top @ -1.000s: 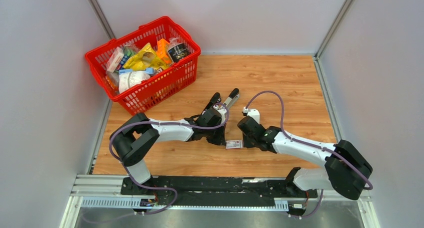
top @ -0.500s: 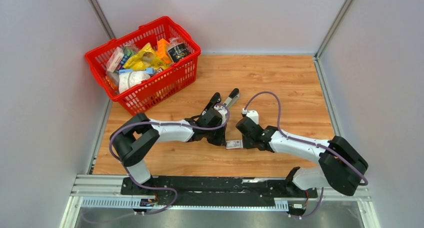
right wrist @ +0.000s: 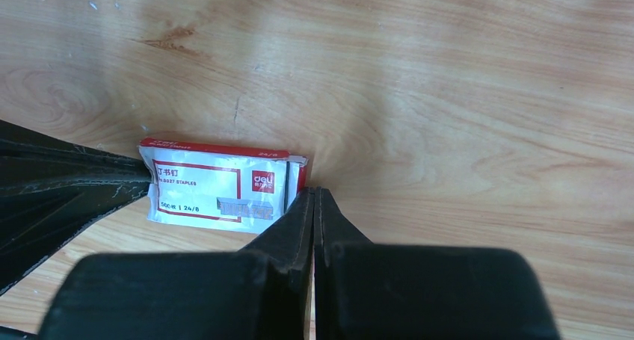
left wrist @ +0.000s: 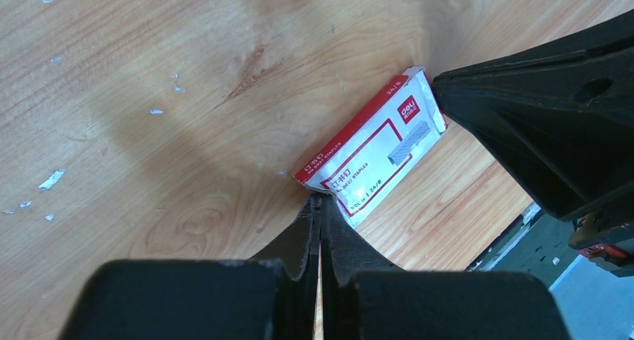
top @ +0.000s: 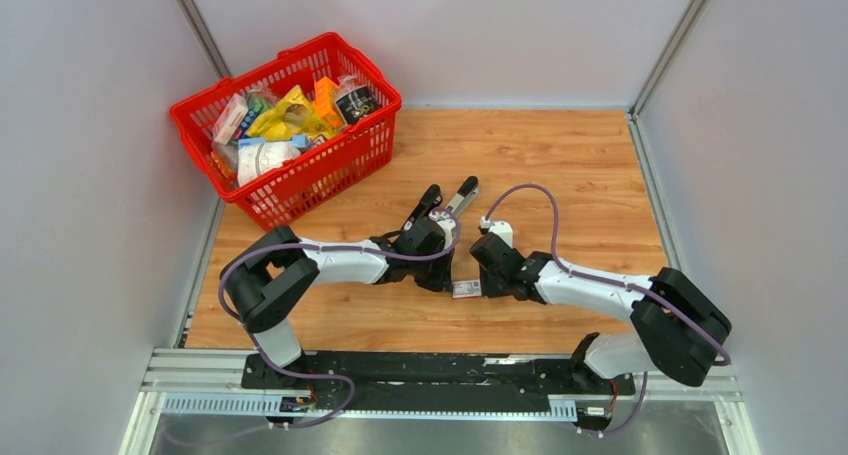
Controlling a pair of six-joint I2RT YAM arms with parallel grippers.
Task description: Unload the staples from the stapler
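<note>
The stapler (top: 461, 191) lies on the wooden table just beyond my left wrist, its black arm swung open; only the top view shows it, partly hidden by the arm. No loose staples show. A small white, red-marked staples box (top: 466, 288) lies flat between my two grippers. My left gripper (left wrist: 320, 199) is shut, its tips touching the box (left wrist: 366, 157) at one end. My right gripper (right wrist: 314, 192) is also shut, tips against the opposite end of the box (right wrist: 217, 194). Nothing is visible between either pair of jaws.
A red basket (top: 375, 135) full of packaged goods stands at the back left of the table. Grey walls close in the left, right and back sides. White flecks (left wrist: 52, 179) dot the wood near the left gripper.
My right gripper has closed and its arm has shifted slightly left, up against the box's end. The left arm, box and stapler have stayed put.
</note>
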